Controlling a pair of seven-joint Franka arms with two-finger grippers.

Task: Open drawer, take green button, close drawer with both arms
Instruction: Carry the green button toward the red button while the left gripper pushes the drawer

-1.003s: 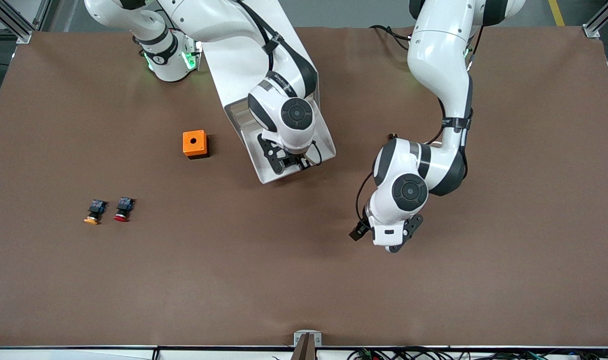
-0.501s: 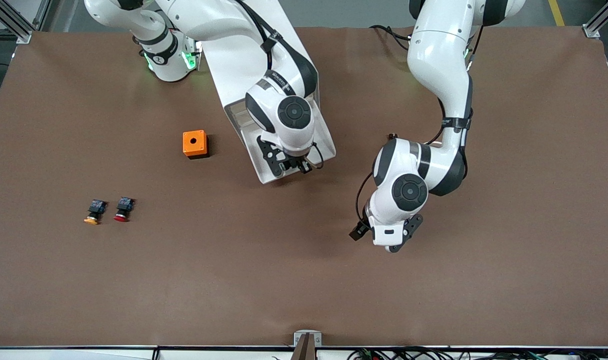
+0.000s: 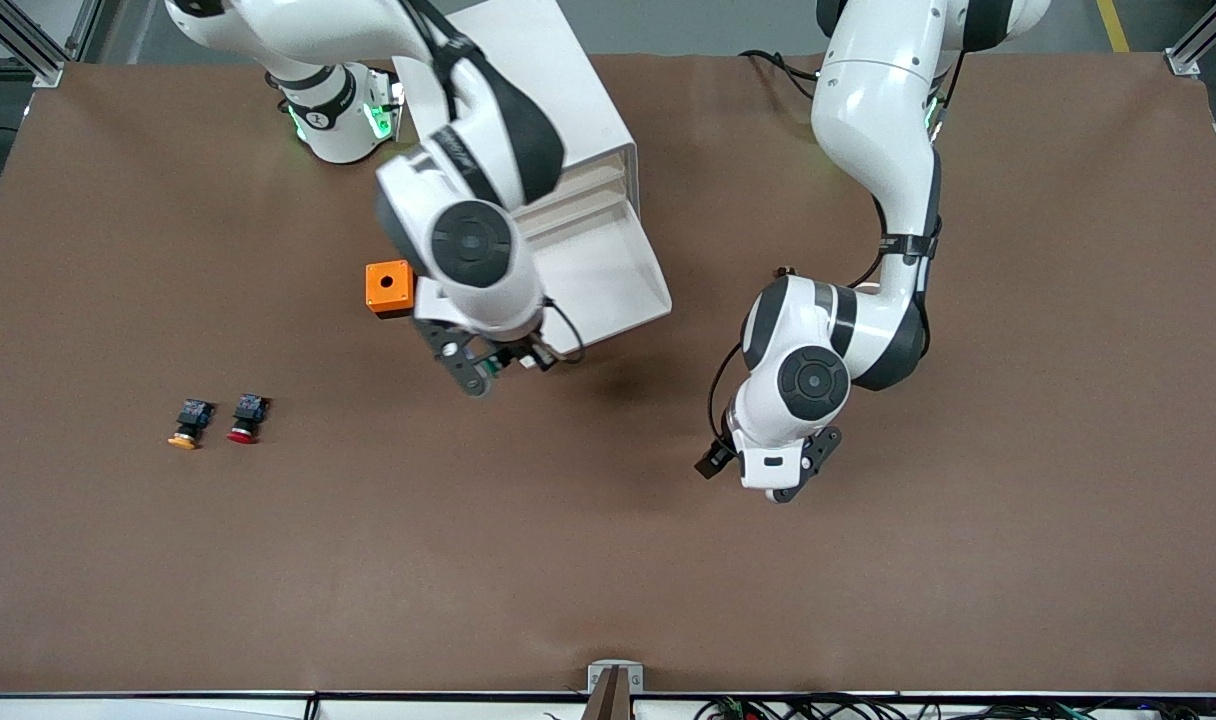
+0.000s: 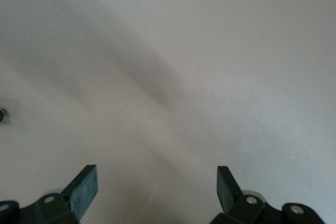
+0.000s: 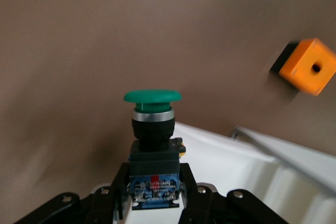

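button (image 5: 152, 116) first: we see it pinched by its black body between the fingers (image 5: 118, 182) of the right gripper (image 3: 488, 365), its long axis running straight out from the gripper along the fingers, green cap at the outer end and the blue-marked base seated back between the fingers. in the front view it is mostly hidden under the right wrist, so we cannot read its heading over the table there; the gripper hangs in the air over the front corner of the drawer (image 3: 608, 285) and the brown table (image 3: 608, 560) just beside it.

we find the drawer pulled out of the white cabinet (image 3: 528, 80), its shallow white tray showing nothing in the part we can see; the right arm covers the corner toward the orange box (image 3: 389, 287). that box sits on the table just beside the drawer, toward the right arm's end.

the right arm reaches from its base across the cabinet, wrist bent downward. the left arm waits, elbow folded, with the left gripper (image 3: 758, 475) low over bare table nearer the front camera than the drawer; its fingers (image 4: 84, 187) are spread wide and hold nothing.

a yellow-capped button (image 3: 188, 424) and a red-capped button (image 3: 247, 418) lie side by side on the table, well apart from the drawer, toward the right arm's end.
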